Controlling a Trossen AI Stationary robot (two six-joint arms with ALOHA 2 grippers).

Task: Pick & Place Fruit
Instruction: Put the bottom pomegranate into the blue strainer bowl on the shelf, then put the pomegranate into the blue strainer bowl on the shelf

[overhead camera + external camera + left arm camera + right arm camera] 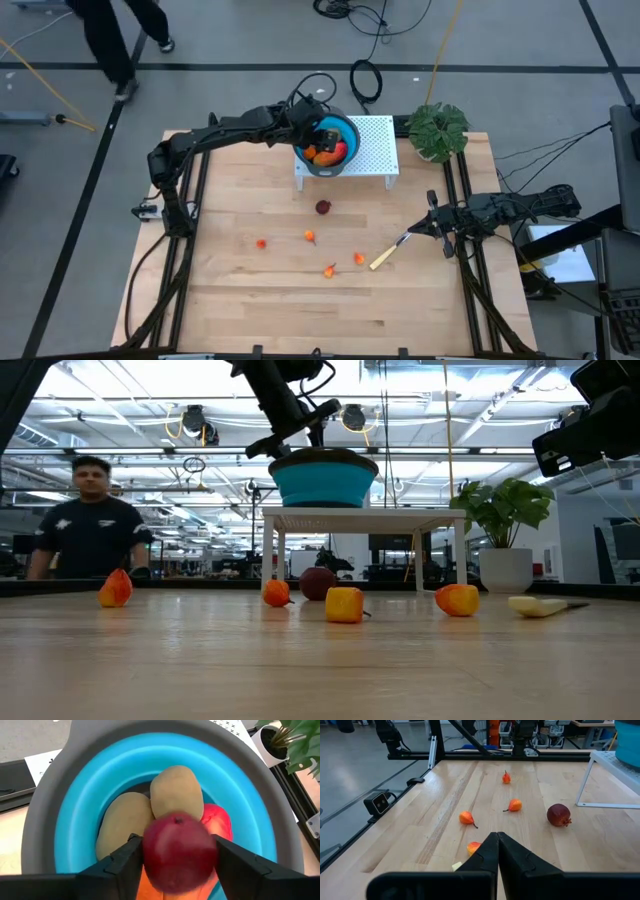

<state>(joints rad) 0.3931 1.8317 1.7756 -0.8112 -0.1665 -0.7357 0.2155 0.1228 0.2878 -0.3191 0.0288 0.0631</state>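
A blue bowl (345, 128) with a grey rim (50, 820) stands on a white perforated stand (375, 150) at the table's far side. In it lie two brownish-green ovals (125, 822) (177, 790) and a red-orange piece (220, 820). My left gripper (177, 855) hangs over the bowl with a dark red ball (180, 845) between its fingers. A second dark red ball (323, 207) rests on the wood in front of the stand. Several small orange bits (311, 236) lie scattered nearer. My right gripper (432, 226) waits shut at the table's right side. My left gripper has the dark red ball's two sides (150, 855) between its two fingers (125, 862); the ball fills the whole gap. The fingers slant down into the bowl from the table's left side. The ball is clear of the fruit beneath it.
A yellow-handled knife (385, 258) lies near my right gripper. A potted green plant (438, 128) stands at the far right corner beside the stand. A person (92, 520) shows beyond the table's far edge. Bare wood lies along the near side.
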